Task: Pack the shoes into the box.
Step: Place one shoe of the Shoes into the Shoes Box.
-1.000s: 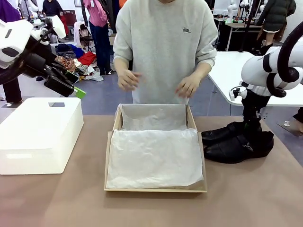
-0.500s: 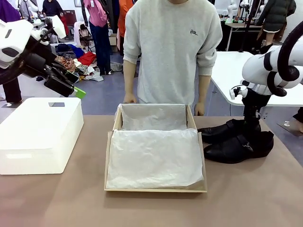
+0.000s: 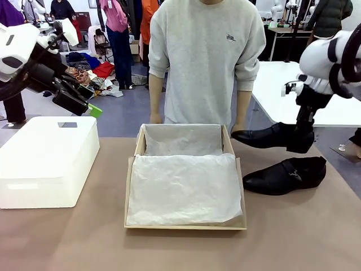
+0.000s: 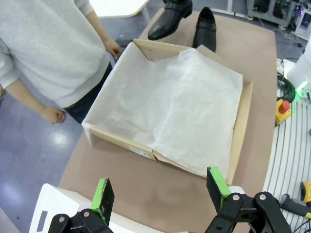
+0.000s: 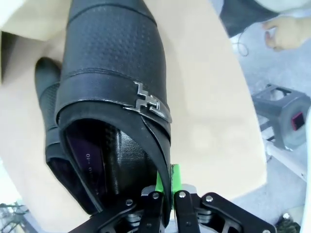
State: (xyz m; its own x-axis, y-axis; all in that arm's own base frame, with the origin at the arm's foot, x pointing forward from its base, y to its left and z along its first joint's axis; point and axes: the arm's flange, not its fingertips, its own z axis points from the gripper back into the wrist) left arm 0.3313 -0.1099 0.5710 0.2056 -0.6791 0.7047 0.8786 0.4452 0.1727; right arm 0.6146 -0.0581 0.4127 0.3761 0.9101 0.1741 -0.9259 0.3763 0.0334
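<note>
Shoe (image 3: 262, 137), black leather: probably light, stiff-soled, slick; best held at heel collar, where right jaws are clamped. Left jaws apart.

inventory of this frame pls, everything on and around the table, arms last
held shoe: one, black, in the air right of the shoebox's far corner
second shoe: one, black, flat on the table right of the shoebox
shoebox: one, tan cardboard, open, table centre
tissue paper: white, lining the shoebox
white box: one, table's left side
table: one, brown top
white table: one, behind, at right
person: one, grey sweatshirt, far side behind the shoebox
left pincer: black, green pads, open, raised at the left over the white box
right pincer: black, green pads, shut on the held shoe at its heel end
</note>
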